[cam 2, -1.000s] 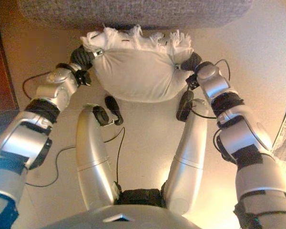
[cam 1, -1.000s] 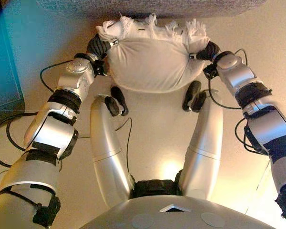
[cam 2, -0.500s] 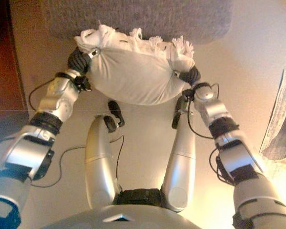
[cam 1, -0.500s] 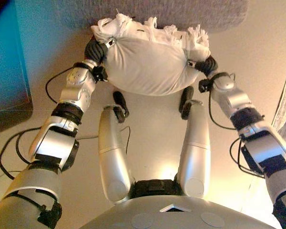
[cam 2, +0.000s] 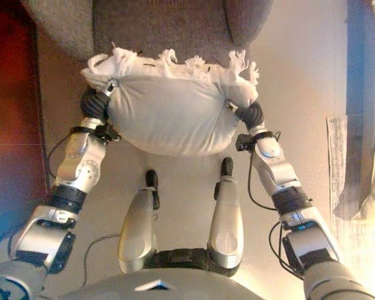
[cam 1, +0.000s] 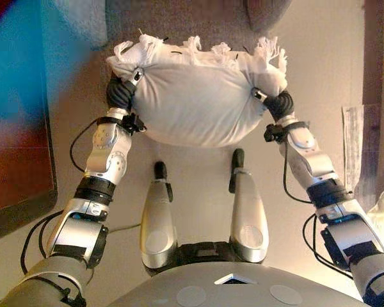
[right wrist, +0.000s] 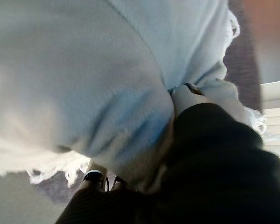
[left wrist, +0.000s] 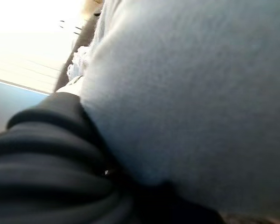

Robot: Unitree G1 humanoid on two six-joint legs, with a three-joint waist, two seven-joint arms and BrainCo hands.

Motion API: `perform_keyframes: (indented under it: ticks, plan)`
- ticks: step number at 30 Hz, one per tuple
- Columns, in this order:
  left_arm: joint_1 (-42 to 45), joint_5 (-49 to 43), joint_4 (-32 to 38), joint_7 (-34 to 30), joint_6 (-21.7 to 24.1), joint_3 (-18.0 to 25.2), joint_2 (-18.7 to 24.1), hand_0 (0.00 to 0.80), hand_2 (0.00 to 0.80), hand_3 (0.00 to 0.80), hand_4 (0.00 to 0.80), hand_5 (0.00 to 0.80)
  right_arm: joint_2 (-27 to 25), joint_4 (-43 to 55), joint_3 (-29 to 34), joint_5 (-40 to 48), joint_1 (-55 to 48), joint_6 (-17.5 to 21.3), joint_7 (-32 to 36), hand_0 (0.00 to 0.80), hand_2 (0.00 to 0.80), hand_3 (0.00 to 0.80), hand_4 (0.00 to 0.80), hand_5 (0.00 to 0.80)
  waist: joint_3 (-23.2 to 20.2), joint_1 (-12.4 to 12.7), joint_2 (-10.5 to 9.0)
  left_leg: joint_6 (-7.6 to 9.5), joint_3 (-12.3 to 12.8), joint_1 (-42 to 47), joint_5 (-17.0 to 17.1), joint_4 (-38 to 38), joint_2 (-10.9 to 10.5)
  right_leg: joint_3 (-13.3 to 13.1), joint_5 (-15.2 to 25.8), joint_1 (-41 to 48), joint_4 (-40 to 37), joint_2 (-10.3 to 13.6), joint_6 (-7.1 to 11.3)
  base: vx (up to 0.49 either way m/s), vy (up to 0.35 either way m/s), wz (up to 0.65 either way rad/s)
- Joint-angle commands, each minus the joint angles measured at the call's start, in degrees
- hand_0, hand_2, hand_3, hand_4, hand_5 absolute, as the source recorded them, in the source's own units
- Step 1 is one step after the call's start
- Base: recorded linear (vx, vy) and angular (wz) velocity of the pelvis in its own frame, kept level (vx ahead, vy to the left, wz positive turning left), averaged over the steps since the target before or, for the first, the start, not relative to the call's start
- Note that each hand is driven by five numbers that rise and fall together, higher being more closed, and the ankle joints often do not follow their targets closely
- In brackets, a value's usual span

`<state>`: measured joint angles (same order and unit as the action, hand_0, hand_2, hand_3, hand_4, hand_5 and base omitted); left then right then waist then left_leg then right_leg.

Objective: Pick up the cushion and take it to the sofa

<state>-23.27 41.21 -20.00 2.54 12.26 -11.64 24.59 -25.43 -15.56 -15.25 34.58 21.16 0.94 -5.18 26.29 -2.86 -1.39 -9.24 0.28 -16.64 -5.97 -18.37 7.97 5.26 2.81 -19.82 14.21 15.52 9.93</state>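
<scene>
Spanning the gap between the two hands, the white fringed cushion hangs clear of the floor with its long axis running straight from the left hand at one end to the right hand at the other, so neither hand is nearer to it than the other; each is pressed into its own end. The fringe edge lies on the far side of both hands, away from the robot, and beyond that fringe, just ahead of the fingers, sits the grey sofa, its seat running roughly parallel to the cushion's length. That parallel lie is what the next move appears to turn on: carried forward without turning, the cushion should arrive broadside over the seat. The cushion's far edge already overlaps the sofa's front in the head views, though whether it touches cannot be told. As for the grasp, each hand's dark ribbed cover is buried against the bulging fabric, and in both wrist views the cloth fills nearly everything past the cover, so the fingers are hidden and I cannot tell how they are set; the fabric does pucker at each end where a hand meets it. Judging by this, the pick-up is done and the carry is close to its finish.
</scene>
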Motion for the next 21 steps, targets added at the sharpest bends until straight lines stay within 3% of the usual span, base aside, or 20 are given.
perform_keyframes:
  ticks: [1,2,4,6,14,18,19,21]
  plan:
    - [4.4,-3.5,6.9,-1.2,1.4,-2.1,-3.8,0.8,0.8,0.8,0.8,0.8,4.3,6.4,-0.4,3.0,-8.1,6.0,4.3,0.8,0.8,0.8,0.8,0.8,-15.1,1.0,0.56,3.25,9.0,3.1,5.3,6.9,-0.4,5.9,1.5,8.8,-7.5,2.9,2.14,0.197,-0.022,0.41]
    - [5.3,-4.2,7.3,-1.4,0.6,-2.3,-3.8,0.8,0.8,0.8,0.8,0.8,4.3,7.0,-0.1,2.8,-9.9,6.4,4.2,0.8,0.8,0.8,0.8,0.8,-16.0,0.8,0.59,3.47,11.0,5.7,5.6,8.5,-0.4,7.2,1.6,11.3,-8.7,2.7,2.11,0.245,-0.001,0.62]
    - [8.0,-4.0,8.5,-1.4,-0.3,-2.4,-3.4,0.8,0.8,0.8,0.8,0.8,5.0,7.7,0.3,2.2,-12.6,6.0,4.0,0.8,0.8,0.8,0.8,0.8,-18.4,1.0,0.93,4.65,10.0,10.0,5.6,12.2,-1.7,6.2,1.1,13.7,-9.1,1.6,1.95,0.284,0.056,0.57]
    - [9.9,-3.8,9.0,-1.5,-1.5,-1.5,-3.2,0.8,0.8,0.8,0.8,0.8,5.1,8.0,1.0,3.2,-14.1,5.0,4.0,0.8,0.8,0.8,0.8,0.8,-20.0,1.2,0.99,4.95,10.5,12.3,5.5,13.4,-1.9,5.7,0.8,15.5,-9.0,1.4,1.9,0.2,0.067,0.04]
    - [10.2,-5.6,6.1,-3.1,-5.2,-1.5,-3.6,0.8,0.8,0.8,0.8,0.8,6.3,5.5,3.5,4.7,-14.3,3.3,3.1,0.8,0.8,0.8,0.8,0.8,-23.2,2.5,0.23,6.74,10.9,18.4,2.9,15.2,-5.0,6.3,3.1,20.4,-8.2,3.6,2.52,0.126,0.07,0.01]
    - [9.0,-8.2,5.3,-4.5,-7.3,-1.9,-3.1,0.8,0.8,0.8,0.8,0.8,6.7,3.7,5.0,5.1,-14.0,3.7,1.4,0.8,0.8,0.8,0.8,0.8,-23.5,2.6,0.23,8.99,9.9,18.7,1.2,13.6,-6.7,4.4,4.6,18.5,2.2,4.0,1.65,0.087,0.122,0.02]
    - [8.4,-8.3,5.0,-4.7,-7.8,-2.6,-2.8,0.8,0.8,0.8,0.8,0.8,6.7,3.6,5.1,4.8,-14.4,4.4,0.1,0.8,0.8,0.8,0.8,0.8,-22.9,2.1,0.49,9.76,9.6,19.1,0.6,12.9,-6.9,2.0,5.0,16.2,7.8,3.3,1.1,0.076,0.135,0.18]
    - [7.5,-8.1,4.1,-4.6,-8.1,-3.5,-2.5,0.8,0.8,0.8,0.8,0.8,6.4,3.8,5.1,5.3,-15.0,5.0,-1.0,0.8,0.8,0.8,0.8,0.8,-22.4,1.2,1.31,10.5,9.0,19.4,0.2,12.3,-6.9,0.2,6.7,12.7,14.7,1.4,0.27,0.093,0.142,0.32]
